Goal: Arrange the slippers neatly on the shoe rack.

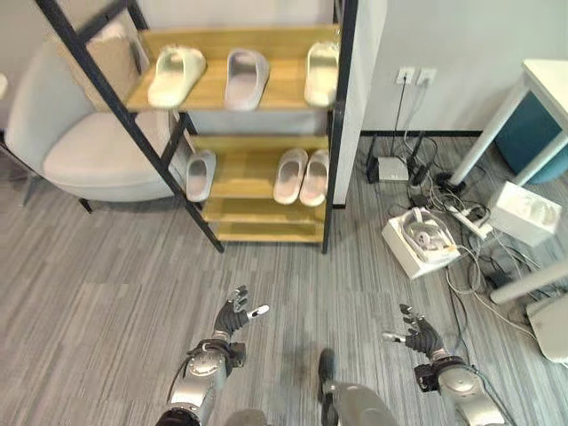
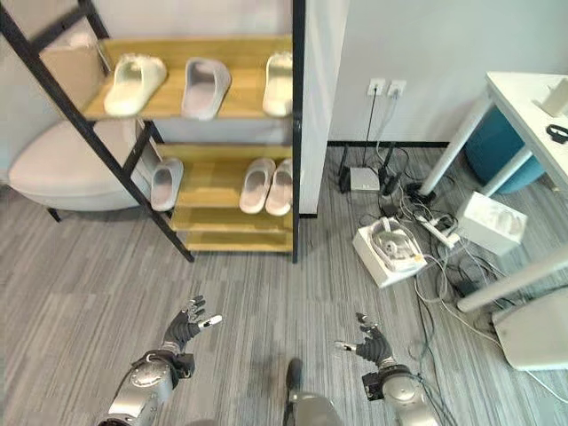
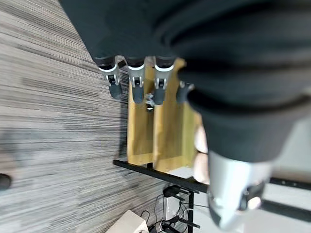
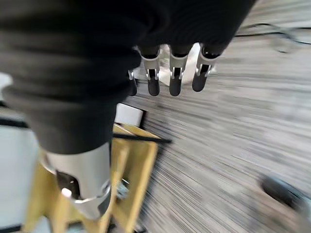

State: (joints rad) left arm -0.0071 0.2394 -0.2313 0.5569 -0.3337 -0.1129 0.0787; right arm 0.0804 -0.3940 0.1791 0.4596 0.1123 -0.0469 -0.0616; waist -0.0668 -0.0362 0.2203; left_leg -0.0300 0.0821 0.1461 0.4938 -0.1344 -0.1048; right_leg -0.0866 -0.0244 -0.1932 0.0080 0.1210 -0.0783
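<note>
Wooden shoe rack ahead of you, three slippers on its top shelf, three more on the shelf below, your left hand and right hand low over the grey floor, fingers spread, empty.

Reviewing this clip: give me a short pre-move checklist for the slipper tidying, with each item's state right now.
1. Left hand empty, fingers relaxed: ok.
2. Right hand empty, fingers relaxed: ok.
3. Wooden shoe rack with black metal frame upright, ahead of both hands: ok.
4. Top shelf tidy: not ok; cream slipper, grey slipper and pale slipper lie apart, none paired.
5. Lower shelf tidy: not ok; pink slipper pair sits together, single grey slipper apart.
6. Cluttered cables and white box lie right of the rack: ok.
</note>
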